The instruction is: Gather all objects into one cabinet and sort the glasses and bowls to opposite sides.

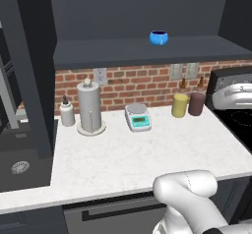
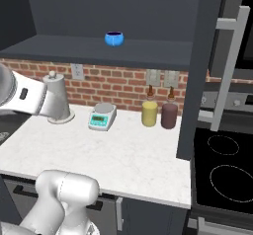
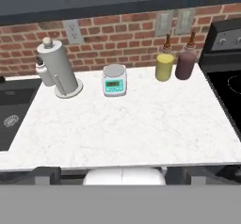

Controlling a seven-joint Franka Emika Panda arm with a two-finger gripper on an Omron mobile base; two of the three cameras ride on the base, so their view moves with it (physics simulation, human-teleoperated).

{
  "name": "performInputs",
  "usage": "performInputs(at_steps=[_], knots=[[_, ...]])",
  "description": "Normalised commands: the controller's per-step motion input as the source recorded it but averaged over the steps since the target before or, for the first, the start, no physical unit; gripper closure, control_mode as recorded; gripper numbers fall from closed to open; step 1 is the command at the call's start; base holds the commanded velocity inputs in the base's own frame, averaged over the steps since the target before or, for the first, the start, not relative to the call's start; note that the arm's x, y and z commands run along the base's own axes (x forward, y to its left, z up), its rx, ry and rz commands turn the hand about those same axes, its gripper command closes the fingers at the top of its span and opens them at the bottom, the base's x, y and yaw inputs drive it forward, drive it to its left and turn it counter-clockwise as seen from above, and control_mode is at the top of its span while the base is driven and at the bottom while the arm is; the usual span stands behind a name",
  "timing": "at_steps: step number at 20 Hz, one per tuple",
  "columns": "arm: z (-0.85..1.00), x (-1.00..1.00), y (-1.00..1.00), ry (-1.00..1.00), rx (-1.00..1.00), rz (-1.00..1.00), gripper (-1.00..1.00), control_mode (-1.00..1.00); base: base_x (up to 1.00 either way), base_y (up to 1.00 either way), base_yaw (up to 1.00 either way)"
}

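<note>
Left to right along the white counter.

Far left: dark sink with round drain, seen in left base and hand views; the right base view cuts it off behind the arm.

Next: small white soap bottle, just beside the paper towel roll on its stand. In the right base view the bottle is hidden behind the arm; the roll shows partly.

Centre: teal-and-white scale with round grey pan, near the brick wall. Grey outlet on the wall above the roll.

Right of centre: yellow bottle and dark maroon bottle, side by side, nearly touching, under two wall switches.

Far right: black stove; two burner rings are clear in the right base view, only an edge in the other two.

Above: blue bowl sits upright on the open cabinet's dark shelf, above the scale. The hand view catches only a blue sliver at its top edge. Cabinet door stands open, edge-on, with its long grey handle, plain in the right base view.

Gripper: finger tips spread wide at the bottom of the hand view, nothing between them, above the counter's front edge.
</note>
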Motion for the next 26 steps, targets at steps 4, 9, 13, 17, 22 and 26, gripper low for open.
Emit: performInputs(at_steps=[4,9,13,17,22,26], knots=[[0.31,0.41,0.04,-0.29,0.00,0.00,-1.00,-1.00,0.00,0.00,0.00],[0.40,0.54,0.02,-0.27,0.00,0.00,-1.00,-1.00,0.00,0.00,0.00],[0.35,0.51,0.07,-0.24,0.00,0.00,-1.00,-1.00,0.00,0.00,0.00],[0.38,0.58,0.00,-0.23,0.00,0.00,-1.00,-1.00,0.00,0.00,0.00],[0.01,0.61,-0.07,-0.04,0.00,0.00,-1.00,-1.00,0.00,0.00,0.00],[-0.09,0.79,-0.19,0.04,0.00,0.00,-1.00,-1.00,0.00,0.00,0.00]])
